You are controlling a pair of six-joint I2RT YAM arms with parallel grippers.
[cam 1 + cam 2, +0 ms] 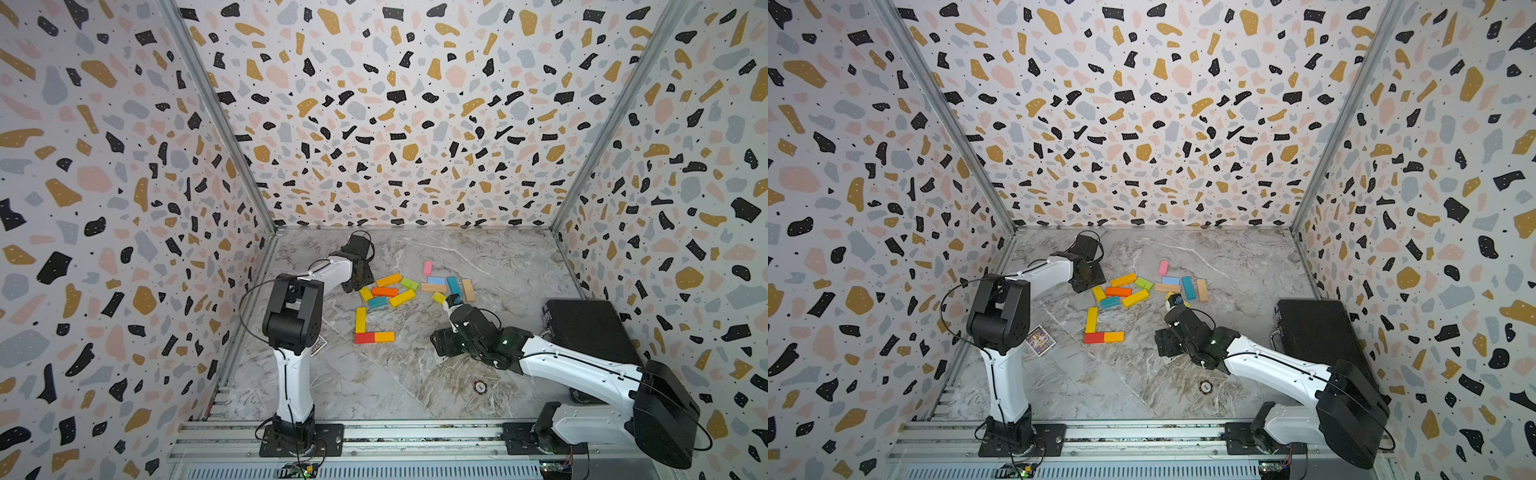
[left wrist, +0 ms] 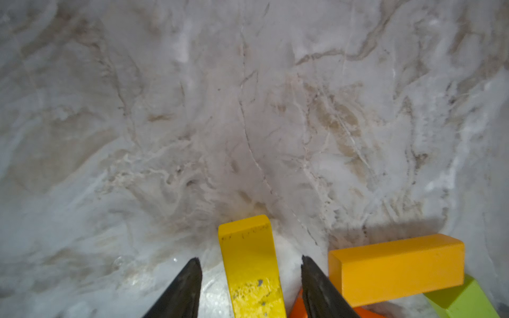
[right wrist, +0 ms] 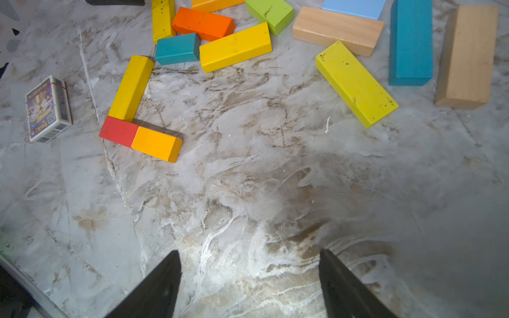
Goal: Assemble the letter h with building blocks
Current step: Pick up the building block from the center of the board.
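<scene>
The left tool (image 2: pixel 249 258) straddled a yellow block (image 2: pixel 248 242) on the side of the loose pile (image 1: pixel 384 291) nearest the counter's left edge. Its jaws were half-wide, with what looked like a sliver of gap on each side, so no grip yet. One finger (image 2: pixel 316 286) sat hard by an orange block (image 2: pixel 396 269); closing could shove that and skew the yellow one. The right tool (image 3: pixel 249 251) hung wide and empty. The started L of blocks (image 1: pixel 360 320) lay nearer the front edge.

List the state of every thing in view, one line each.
left claw: open, straddling small yellow block, gaps both sides
right claw: open, empty
long yellow block: flat, forming an L with red block and orange block
card box: closed, flat
black case: closed
</scene>
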